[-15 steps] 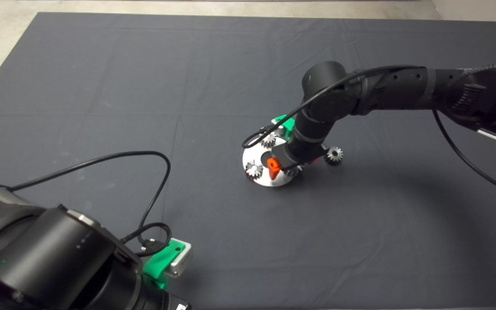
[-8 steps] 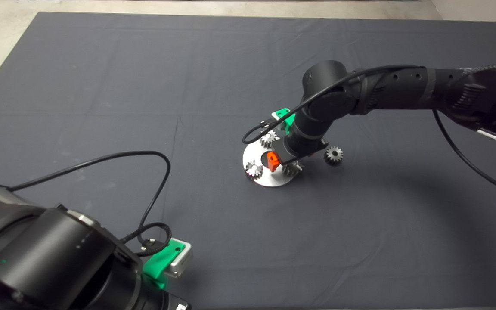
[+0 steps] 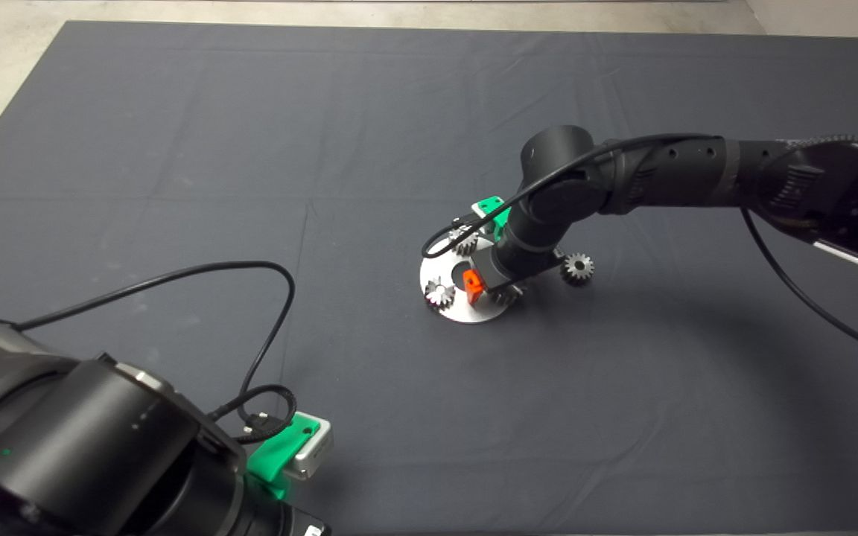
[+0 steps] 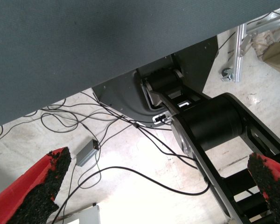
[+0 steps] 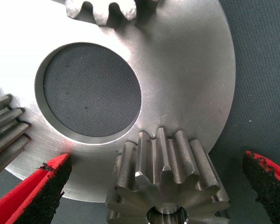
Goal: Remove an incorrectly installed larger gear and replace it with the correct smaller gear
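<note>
A round silver plate (image 3: 466, 311) lies mid-mat with gears on it. My right gripper (image 3: 490, 284) hangs just above the plate's right side, fingers open. In the right wrist view the larger gear (image 5: 165, 179), shiny silver with long teeth, stands at the plate's (image 5: 186, 88) edge between my spread fingers (image 5: 42, 191), untouched; in the head view it (image 3: 508, 297) is mostly hidden under the gripper. The smaller gear (image 3: 578, 268), dark grey, lies on the mat just right of the plate. My left gripper (image 4: 154, 186) is parked at the lower left, open and empty.
Two small bright-silver gears (image 3: 440, 292) (image 3: 465, 240) sit on the plate's left and far sides. The plate has a round centre hole (image 5: 91, 91). A black cable (image 3: 250, 298) loops over the mat from the left arm. The left wrist view shows floor, cables and the robot's base.
My right arm has shifted slightly and come lower over the plate's right side, fingers still open. The gears and the left arm have not moved.
</note>
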You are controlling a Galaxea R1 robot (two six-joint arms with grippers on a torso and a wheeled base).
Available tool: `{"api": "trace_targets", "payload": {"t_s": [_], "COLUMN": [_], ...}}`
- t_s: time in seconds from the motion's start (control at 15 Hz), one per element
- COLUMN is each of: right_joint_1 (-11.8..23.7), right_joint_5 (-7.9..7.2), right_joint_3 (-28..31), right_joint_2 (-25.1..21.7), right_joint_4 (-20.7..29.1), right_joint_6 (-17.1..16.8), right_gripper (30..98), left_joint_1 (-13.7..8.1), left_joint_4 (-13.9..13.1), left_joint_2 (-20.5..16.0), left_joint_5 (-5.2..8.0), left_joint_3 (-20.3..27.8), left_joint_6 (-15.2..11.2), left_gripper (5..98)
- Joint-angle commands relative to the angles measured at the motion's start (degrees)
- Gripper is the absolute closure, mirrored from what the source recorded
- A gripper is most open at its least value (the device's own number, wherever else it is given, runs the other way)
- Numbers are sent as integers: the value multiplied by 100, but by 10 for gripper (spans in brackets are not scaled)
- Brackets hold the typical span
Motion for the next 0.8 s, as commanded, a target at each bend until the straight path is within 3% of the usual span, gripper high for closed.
{"api": "trace_targets", "payload": {"t_s": [0.0, 0.73], "right_joint_1": [39, 169], "right_joint_5": [-424, -459], "right_joint_3": [-37, -37], "right_joint_2": [3, -137], "right_joint_4": [-258, -249], "right_joint_6": [-65, -109], "right_gripper": [316, 316], "left_joint_1": [-77, -77], "left_joint_4": [-71, -71], "left_joint_2": [-19, -2], "left_joint_5": [17, 15], "left_joint_3": [5, -4], "left_joint_6": [-30, -30], "left_gripper": [59, 59]}}
